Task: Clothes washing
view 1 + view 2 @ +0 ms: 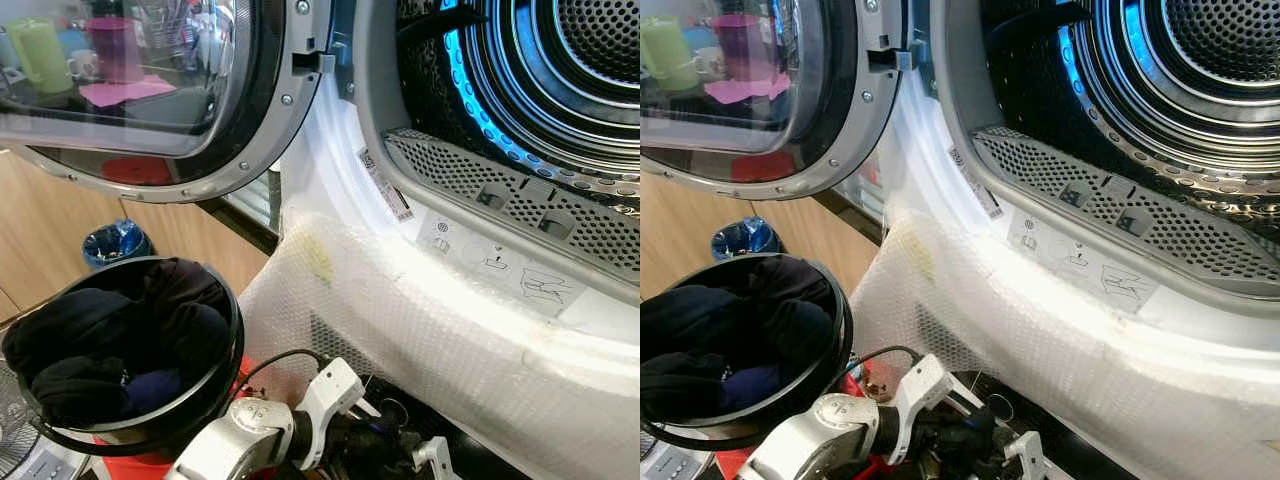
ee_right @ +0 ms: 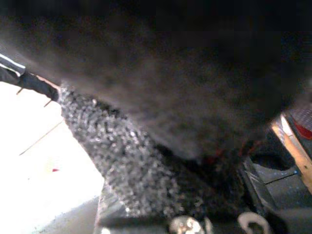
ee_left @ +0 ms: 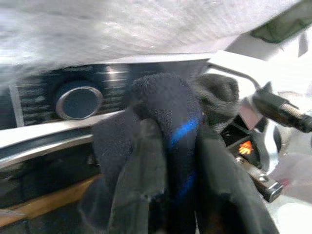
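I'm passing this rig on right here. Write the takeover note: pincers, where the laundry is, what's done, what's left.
Left pincer: shut on a dark garment, low in front of the machine.
Right pincer: fingers not readable; its wrist view is blurred dark fabric.
Black basket: at the robot's left, with dark clothes inside.
Machine: door swung open, drum lit blue; no clothes visible in the part of it seen.
Done: door open, one garment picked up.
Left: probably lift that garment into the drum, then load the rest and close the door.
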`<state>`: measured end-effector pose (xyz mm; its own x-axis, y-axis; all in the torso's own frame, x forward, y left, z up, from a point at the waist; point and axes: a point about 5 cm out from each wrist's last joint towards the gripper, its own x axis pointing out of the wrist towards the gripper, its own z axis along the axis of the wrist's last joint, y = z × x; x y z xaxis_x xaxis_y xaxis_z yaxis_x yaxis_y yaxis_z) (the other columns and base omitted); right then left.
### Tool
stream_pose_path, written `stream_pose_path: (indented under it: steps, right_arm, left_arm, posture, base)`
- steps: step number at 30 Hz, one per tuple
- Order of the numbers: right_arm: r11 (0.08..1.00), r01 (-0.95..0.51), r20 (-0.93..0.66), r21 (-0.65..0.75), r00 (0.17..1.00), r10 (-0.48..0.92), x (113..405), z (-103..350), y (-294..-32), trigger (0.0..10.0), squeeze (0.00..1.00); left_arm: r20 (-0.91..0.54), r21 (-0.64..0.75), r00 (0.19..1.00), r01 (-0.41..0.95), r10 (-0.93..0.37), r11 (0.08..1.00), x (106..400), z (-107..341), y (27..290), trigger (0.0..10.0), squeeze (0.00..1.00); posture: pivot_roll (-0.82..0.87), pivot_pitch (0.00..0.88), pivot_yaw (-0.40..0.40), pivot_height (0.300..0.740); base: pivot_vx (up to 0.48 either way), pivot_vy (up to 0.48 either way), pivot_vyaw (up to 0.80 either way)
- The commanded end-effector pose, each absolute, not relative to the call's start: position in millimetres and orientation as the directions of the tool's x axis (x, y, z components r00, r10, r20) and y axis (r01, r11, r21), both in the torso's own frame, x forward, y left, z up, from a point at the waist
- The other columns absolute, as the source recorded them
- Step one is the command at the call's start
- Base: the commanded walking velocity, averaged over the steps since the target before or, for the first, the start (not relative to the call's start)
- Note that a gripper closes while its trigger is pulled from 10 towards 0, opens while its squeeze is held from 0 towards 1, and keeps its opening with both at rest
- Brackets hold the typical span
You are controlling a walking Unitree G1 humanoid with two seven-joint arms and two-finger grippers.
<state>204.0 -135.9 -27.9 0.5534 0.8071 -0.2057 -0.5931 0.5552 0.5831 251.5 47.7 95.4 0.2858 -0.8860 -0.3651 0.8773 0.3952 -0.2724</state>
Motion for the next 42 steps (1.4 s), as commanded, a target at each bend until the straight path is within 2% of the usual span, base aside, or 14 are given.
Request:
stream_pose_path:
  steps: [1,7,10,12,15,16,18,19,21,22,24,26,33,42]
  right_arm:
    - [0.56,-0.589,-0.224,0.583,0.545,0.808,201,-31,-135,0.0,0.0]
    - [0.557,-0.589,-0.235,0.586,0.534,0.812,200,-34,-131,0.0,0.0]
    - [0.557,-0.588,-0.241,0.586,0.529,0.813,200,-35,-130,0.0,0.0]
    - [0.555,-0.59,-0.241,0.587,0.527,0.815,199,-35,-130,0.0,0.0]
    - [0.556,-0.59,-0.238,0.585,0.53,0.814,199,-35,-130,0.0,0.0]
    - [0.556,-0.59,-0.238,0.585,0.53,0.814,199,-35,-130,0.0,0.0]
    - [0.565,-0.582,-0.241,0.585,0.541,0.806,199,-36,-131,0.0,0.0]
    - [0.577,-0.574,-0.243,0.581,0.554,0.796,199,-36,-132,0.0,0.0]
    - [0.582,-0.572,-0.245,0.578,0.559,0.792,199,-36,-132,0.0,0.0]
    - [0.6,-0.562,-0.243,0.57,0.582,0.776,200,-36,-133,0.0,0.0]
    - [0.644,-0.541,-0.249,0.542,0.628,0.737,204,-35,-136,0.0,0.0]
    - [0.658,-0.536,-0.223,0.53,0.66,0.717,209,-30,-138,0.0,0.0]
    - [0.65,-0.594,-0.133,0.474,0.682,0.72,220,-8,-139,0.0,0.0]
    - [0.414,-0.838,0.313,0.356,0.525,0.792,206,111,-141,0.0,0.0]
  left_arm:
    - [-0.356,-0.25,0.327,0.869,-0.875,0.427,252,102,54,10.0,1.0]
    - [-0.317,-0.195,0.41,0.854,-0.855,0.483,257,120,70,10.0,1.0]
    - [-0.341,-0.08,0.456,0.857,-0.822,0.508,257,127,84,10.0,1.0]
    - [-0.355,0.033,0.544,0.82,-0.76,0.571,261,132,97,10.0,1.0]
    - [-0.282,0.23,0.762,0.644,-0.583,0.73,270,145,128,10.0,1.0]
    - [-0.282,0.23,0.762,0.644,-0.583,0.73,270,145,128,10.0,1.0]
    - [-0.194,0.259,0.862,0.506,-0.469,0.823,274,152,143,10.0,1.0]
    - [-0.132,0.323,0.928,0.373,-0.349,0.87,275,154,158,10.0,1.0]
    - [-0.114,0.354,0.941,0.339,-0.32,0.872,275,155,161,10.0,1.0]
    - [-0.078,0.372,0.979,0.205,-0.19,0.905,273,147,177,10.0,0.0]
    - [-0.014,0.38,0.999,-0.027,0.035,0.925,268,134,204,10.0,0.0]
    - [0.026,0.403,0.988,-0.148,0.151,0.903,264,127,221,10.0,0.0]
    - [0.064,0.389,0.973,-0.23,0.223,0.892,271,123,229,10.0,0.0]
    - [0.086,0.371,0.972,-0.236,0.22,0.898,276,112,216,10.0,0.0]
  posture:
    - [0.42,0.052,-0.088,0.74]
    - [0.43,0.047,-0.089,0.74]
    - [0.44,0.047,-0.09,0.74]
    - [0.44,0.057,-0.089,0.74]
    - [0.44,0.071,-0.087,0.74]
    - [0.44,0.071,-0.087,0.74]
    - [0.45,0.08,-0.088,0.74]
    - [0.46,0.09,-0.096,0.74]
    - [0.46,0.09,-0.098,0.74]
    - [0.47,0.091,-0.104,0.74]
    - [0.47,0.082,-0.124,0.74]
    - [0.48,0.078,-0.133,0.74]
    - [0.49,0.048,-0.168,0.74]
    - [0.45,0.053,-0.188,0.74]
  base:
    - [0.0,0.0,0.0]
    - [0.0,0.0,0.0]
    - [0.0,0.0,0.0]
    - [0.0,0.0,0.0]
    - [0.0,0.0,0.0]
    - [0.0,0.0,0.0]
    - [0.0,0.0,0.0]
    - [0.0,0.0,0.0]
    - [0.0,0.0,0.0]
    - [0.0,0.0,0.0]
    - [0.0,0.0,0.0]
    - [0.0,0.0,0.0]
    - [0.0,0.0,0.0]
    - [0.0,0.0,0.0]
